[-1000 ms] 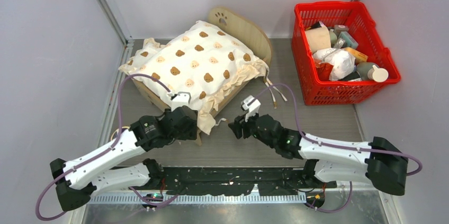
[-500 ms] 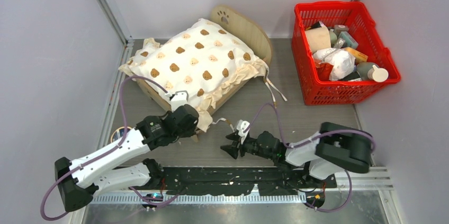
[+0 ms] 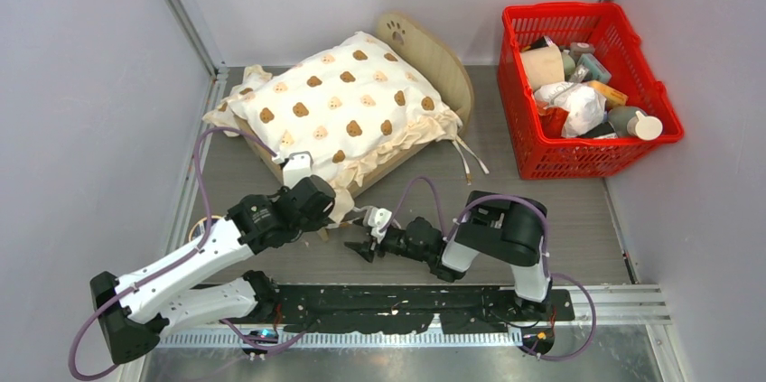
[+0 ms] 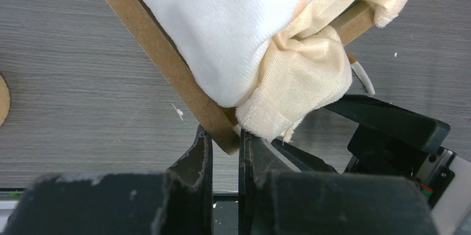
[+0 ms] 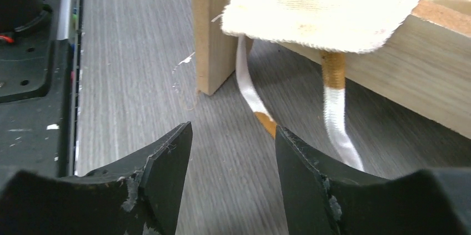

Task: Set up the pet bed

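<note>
The pet bed (image 3: 444, 60) is a light-wood frame with an arched paw-print headboard, standing at an angle at the table's centre-left. A cream bear-print cushion (image 3: 348, 102) covers its top. My left gripper (image 3: 325, 213) is at the bed's near corner. In the left wrist view it (image 4: 225, 141) is shut on the wooden corner of the frame (image 4: 161, 51), just beneath the cushion's ruffle (image 4: 300, 79). My right gripper (image 3: 359, 237) hangs low and open just right of that corner. In its wrist view the gripper (image 5: 233, 135) faces a bed leg (image 5: 214, 35) and two dangling ribbons (image 5: 336, 118).
A red basket (image 3: 511, 84) full of mixed items stands at the back right. White tie ribbons (image 3: 470, 162) trail on the table right of the bed. Grey walls close in both sides. The right arm is folded close over its base.
My left gripper has shut on the bed's near corner, and the bed has shifted slightly right and back. The right arm has folded in and swung its gripper left, low before the bed.
</note>
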Robot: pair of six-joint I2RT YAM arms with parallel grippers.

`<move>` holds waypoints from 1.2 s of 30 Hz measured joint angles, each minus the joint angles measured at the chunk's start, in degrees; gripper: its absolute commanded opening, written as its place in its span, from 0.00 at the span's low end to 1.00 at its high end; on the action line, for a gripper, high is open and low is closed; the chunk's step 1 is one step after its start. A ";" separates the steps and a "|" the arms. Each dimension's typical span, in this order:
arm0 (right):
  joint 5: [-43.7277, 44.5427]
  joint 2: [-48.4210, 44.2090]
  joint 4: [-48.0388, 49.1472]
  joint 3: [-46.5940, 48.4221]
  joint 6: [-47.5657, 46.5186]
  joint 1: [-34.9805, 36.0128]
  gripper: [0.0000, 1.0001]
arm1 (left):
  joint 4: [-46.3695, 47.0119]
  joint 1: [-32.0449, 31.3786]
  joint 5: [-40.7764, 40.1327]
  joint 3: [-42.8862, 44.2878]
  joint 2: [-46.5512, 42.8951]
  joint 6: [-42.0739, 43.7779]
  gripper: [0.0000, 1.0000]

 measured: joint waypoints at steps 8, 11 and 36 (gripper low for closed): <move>2.89 1.99 -2.78 4.31 -3.63 0.00 0.65 | -1.84 -0.11 0.33 1.27 0.04 0.46 0.00; 3.34 2.47 -5.20 5.55 -4.17 0.00 0.64 | -2.05 -0.11 0.48 1.27 0.07 0.46 0.00; 5.18 0.24 -7.19 0.07 1.14 1.22 0.54 | -1.57 1.14 1.53 1.18 -2.89 7.43 0.37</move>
